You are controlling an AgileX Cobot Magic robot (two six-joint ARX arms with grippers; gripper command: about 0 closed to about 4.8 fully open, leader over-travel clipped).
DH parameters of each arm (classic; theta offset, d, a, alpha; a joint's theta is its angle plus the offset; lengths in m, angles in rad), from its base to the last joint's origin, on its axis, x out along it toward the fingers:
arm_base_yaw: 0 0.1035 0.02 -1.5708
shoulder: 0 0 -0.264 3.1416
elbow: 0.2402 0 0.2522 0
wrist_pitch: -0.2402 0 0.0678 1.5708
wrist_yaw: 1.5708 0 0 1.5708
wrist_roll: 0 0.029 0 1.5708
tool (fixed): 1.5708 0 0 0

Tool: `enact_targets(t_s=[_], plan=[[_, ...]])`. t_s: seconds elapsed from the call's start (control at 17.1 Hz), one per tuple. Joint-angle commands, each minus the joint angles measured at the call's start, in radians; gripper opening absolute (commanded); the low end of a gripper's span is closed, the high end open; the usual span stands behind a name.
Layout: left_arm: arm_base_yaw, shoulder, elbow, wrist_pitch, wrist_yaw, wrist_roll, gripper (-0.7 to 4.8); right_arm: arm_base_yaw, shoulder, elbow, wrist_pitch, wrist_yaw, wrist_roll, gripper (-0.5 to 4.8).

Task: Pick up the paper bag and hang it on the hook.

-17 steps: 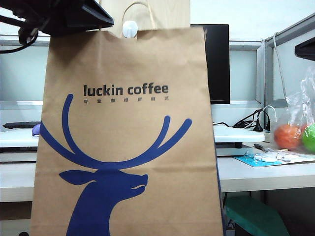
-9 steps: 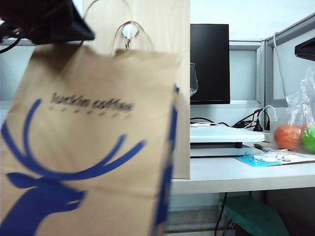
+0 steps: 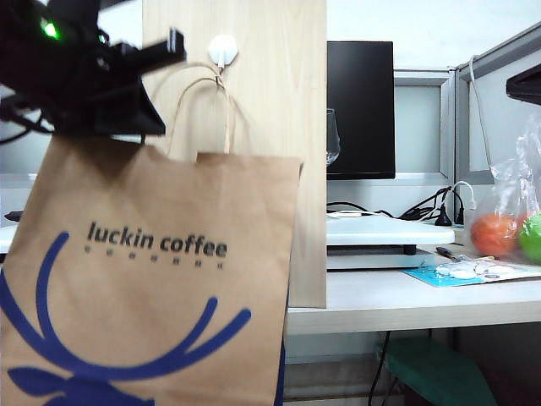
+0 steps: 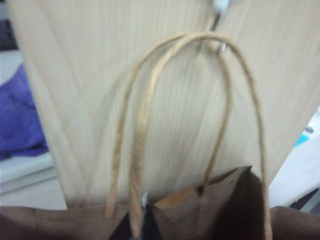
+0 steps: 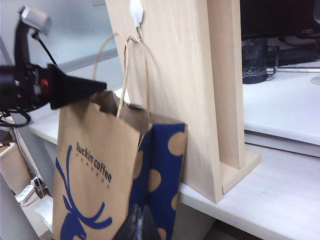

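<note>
The paper bag (image 3: pixel 152 279) hangs in front of the tall wooden board (image 3: pixel 270 152), its front showing "luckin coffee" and a blue antler logo, tilted slightly so its top edge slopes. In the right wrist view its navy, tan-dotted side (image 5: pixel 162 180) faces the camera. Both twisted handles (image 4: pixel 145 110) rise from the bag's mouth and loop over the hook (image 3: pixel 221 52), the small white mount with a metal prong high on the board; in the left wrist view the loop tops (image 4: pixel 210 37) sit right at the prong.

The left gripper (image 3: pixel 106 101) is at the bag's top edge, on the corner farthest from the board's free side, just beside and below the hook. Its fingers are closed tight together, and the bag's upper rim seems pinched between them: in the right wrist view the dark finger tip (image 5: pixel 80 87) meets the folded rim. The handles stand just beyond the fingertips, apart from them.

The right gripper (image 5: pixel 137 225) shows only as a dark tip at the edge of its own view, low beside the bag's dotted side; its fingers are closed on nothing, and whether it touches the bag is unclear.
</note>
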Motion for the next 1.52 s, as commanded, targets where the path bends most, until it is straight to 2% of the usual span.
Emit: enact_targets(t_s=[0.06,0.18,0.41,0.53,0.64,0.76,1.29,1.52], plan=[[0.001,0.014,0.004,0.051,-0.004,-0.004,-0.06,0.000,0.000,-0.007,0.014,0.001,0.000,-0.01],[0.003,0.018,0.005,0.079,-0.004,-0.004,-0.06,0.000,0.000,-0.007,0.013,0.001,0.000,-0.01],[0.077,0.018,0.005,0.085,0.041,-0.067,-0.06,0.000,0.000,-0.007,0.013,0.001,0.000,-0.01],[0.125,0.020,0.005,0.095,0.102,-0.067,-0.06,0.000,0.000,-0.007,0.013,0.001,0.000,-0.01],[0.138,0.023,0.005,0.121,0.174,-0.067,-0.06,0.000,0.000,-0.007,0.011,0.002,0.000,-0.01],[0.137,0.024,0.005,0.123,0.205,-0.069,-0.06,0.000,0.000,-0.007,0.010,0.006,0.000,-0.01],[0.136,0.111,0.076,0.113,0.240,-0.082,-0.06,0.000,0.000,-0.007,0.010,0.024,0.000,-0.01],[0.136,0.113,0.079,0.029,0.233,-0.082,-0.06,0.000,0.000,-0.007,0.010,0.024,0.000,-0.01]])
